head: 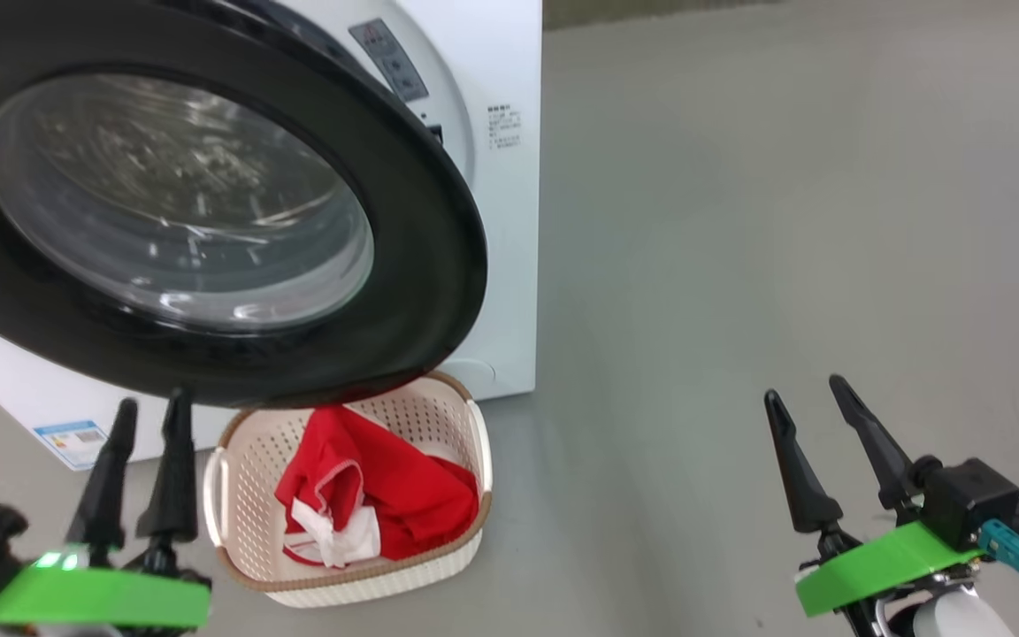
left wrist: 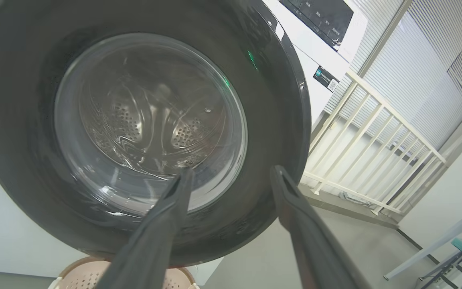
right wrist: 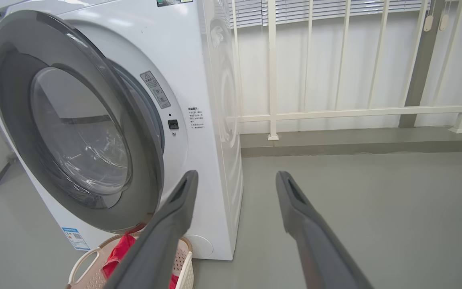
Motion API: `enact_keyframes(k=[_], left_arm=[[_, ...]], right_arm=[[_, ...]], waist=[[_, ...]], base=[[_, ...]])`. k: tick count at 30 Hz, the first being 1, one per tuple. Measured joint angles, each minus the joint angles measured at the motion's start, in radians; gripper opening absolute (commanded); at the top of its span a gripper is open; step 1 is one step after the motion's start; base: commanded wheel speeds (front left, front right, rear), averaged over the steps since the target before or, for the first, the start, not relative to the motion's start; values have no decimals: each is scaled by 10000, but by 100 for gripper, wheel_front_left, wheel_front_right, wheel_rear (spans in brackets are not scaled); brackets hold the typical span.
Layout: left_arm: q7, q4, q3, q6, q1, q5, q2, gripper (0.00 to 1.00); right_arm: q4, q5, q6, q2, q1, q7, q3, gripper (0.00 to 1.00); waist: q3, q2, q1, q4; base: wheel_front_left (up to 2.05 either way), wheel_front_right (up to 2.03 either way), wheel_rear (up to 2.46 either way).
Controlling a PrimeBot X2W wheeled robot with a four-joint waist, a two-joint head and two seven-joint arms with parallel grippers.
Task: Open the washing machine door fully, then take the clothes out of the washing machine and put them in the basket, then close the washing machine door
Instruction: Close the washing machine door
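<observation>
The left gripper (left wrist: 231, 170), its jaws spread wide and empty, pointed at the black-rimmed washing machine door (left wrist: 22, 132), with the basket (left wrist: 79, 273) rim just below.

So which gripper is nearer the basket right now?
Left. The left gripper sits just left of the basket; the right gripper is far off to its right, across the floor.

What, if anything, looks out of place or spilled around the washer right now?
Nothing looks spilled or damaged. The red clothes lie inside the basket, which sits on the floor in front of the washer. The one thing out of place is the door: it stands ajar, and its lower rim hangs above the basket.
</observation>
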Motion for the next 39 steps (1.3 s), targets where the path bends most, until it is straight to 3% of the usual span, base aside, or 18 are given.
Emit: enact_keyframes(k=[11,22,39], left_arm=[[0,-82,982,-84,1352,2777,-476,100],[0,201,1223,-88,1870,4876,-658,100],[0,322,1459,-92,1871,5187,-1009,100]], right_arm=[[-56,-4,0,96,332,0,-96,100],[-94,-17,0,151,558,0,-240,100],[-56,-19,0,165,555,0,-150,100]], waist=[[-483,0,0,142],[-677,0,0,220],[-509,0,0,218]], base=[[0,0,0],[0,0,0],[0,0,0]])
